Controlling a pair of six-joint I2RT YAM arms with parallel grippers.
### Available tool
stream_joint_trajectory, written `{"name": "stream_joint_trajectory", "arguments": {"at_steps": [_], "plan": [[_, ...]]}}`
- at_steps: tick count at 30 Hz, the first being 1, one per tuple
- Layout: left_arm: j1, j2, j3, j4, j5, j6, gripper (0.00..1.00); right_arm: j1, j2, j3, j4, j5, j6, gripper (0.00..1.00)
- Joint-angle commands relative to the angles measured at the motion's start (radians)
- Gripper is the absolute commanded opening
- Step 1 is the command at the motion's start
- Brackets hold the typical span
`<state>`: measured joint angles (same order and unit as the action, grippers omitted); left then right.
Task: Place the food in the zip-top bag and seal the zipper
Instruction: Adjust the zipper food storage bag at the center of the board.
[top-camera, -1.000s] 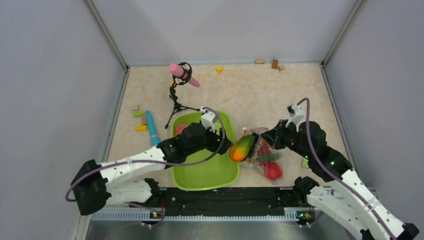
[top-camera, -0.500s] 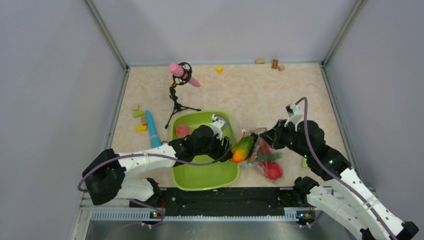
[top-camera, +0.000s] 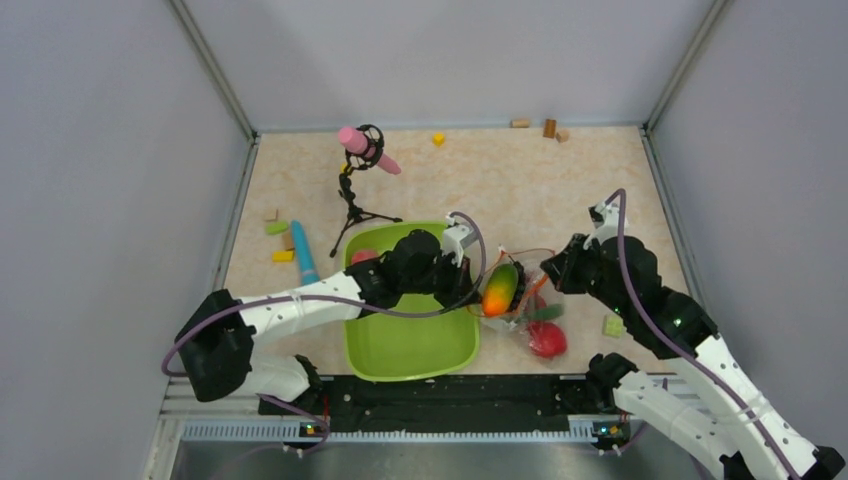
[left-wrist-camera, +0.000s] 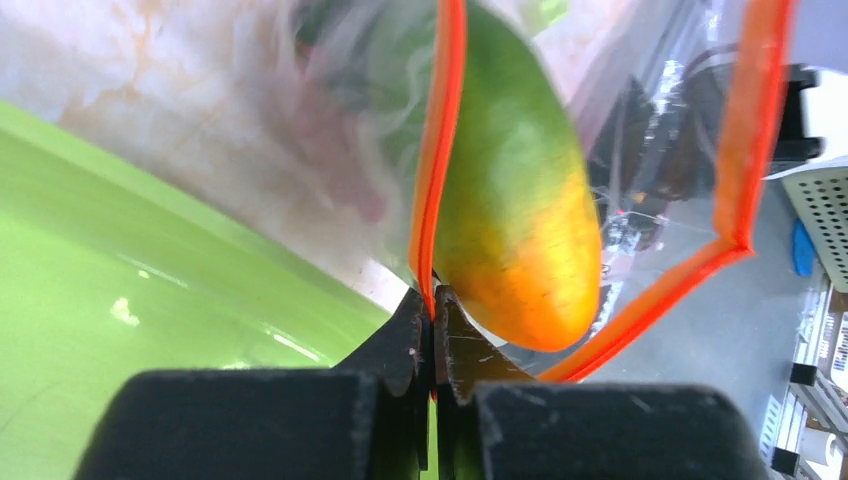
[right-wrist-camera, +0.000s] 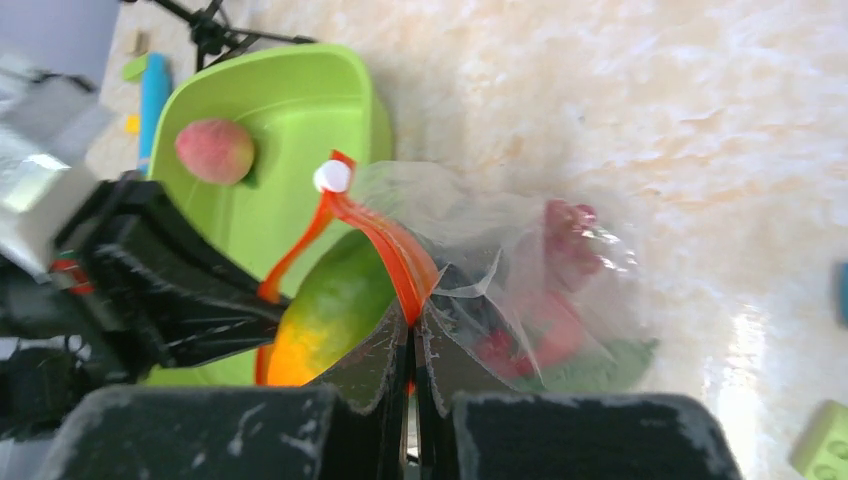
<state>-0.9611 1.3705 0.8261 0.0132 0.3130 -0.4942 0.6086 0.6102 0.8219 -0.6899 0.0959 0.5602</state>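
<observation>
The clear zip-top bag (top-camera: 528, 312) lies right of the green tray (top-camera: 410, 345), mouth toward the tray. My left gripper (top-camera: 474, 292) (left-wrist-camera: 433, 300) is shut on the near orange-red zipper (left-wrist-camera: 441, 150) strip. My right gripper (top-camera: 550, 272) (right-wrist-camera: 412, 318) is shut on the opposite zipper (right-wrist-camera: 390, 240) strip. The orange-green piece (top-camera: 499, 290) (left-wrist-camera: 520, 220) sits in the open mouth between both strips. Red round food (top-camera: 545, 340) (right-wrist-camera: 545, 330) and a green cucumber (top-camera: 541, 314) lie deeper in the bag. A peach (right-wrist-camera: 214, 150) rests in the tray, partly hidden by my left arm in the top view.
A pink microphone on a black tripod (top-camera: 365, 150) stands behind the tray. A light-blue stick (top-camera: 303, 258) and small blocks (top-camera: 279, 241) lie at the left. More blocks (top-camera: 548, 127) sit along the back wall. A green block (top-camera: 613, 325) lies right of the bag.
My left gripper moved right from over the tray to the bag's mouth and shut on the near zipper strip. The orange-green piece now stands more upright. The right arm shifted slightly right.
</observation>
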Motion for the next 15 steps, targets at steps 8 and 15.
{"name": "stream_joint_trajectory", "arguments": {"at_steps": [8,15], "plan": [[0.001,0.033,0.306,0.055,0.104,0.048,0.0,0.008,0.066,0.224,-0.299,0.256,0.014,0.02],[0.0,0.206,0.583,-0.215,-0.045,0.084,0.0,0.008,0.145,0.274,-0.392,0.349,0.056,0.04]]}}
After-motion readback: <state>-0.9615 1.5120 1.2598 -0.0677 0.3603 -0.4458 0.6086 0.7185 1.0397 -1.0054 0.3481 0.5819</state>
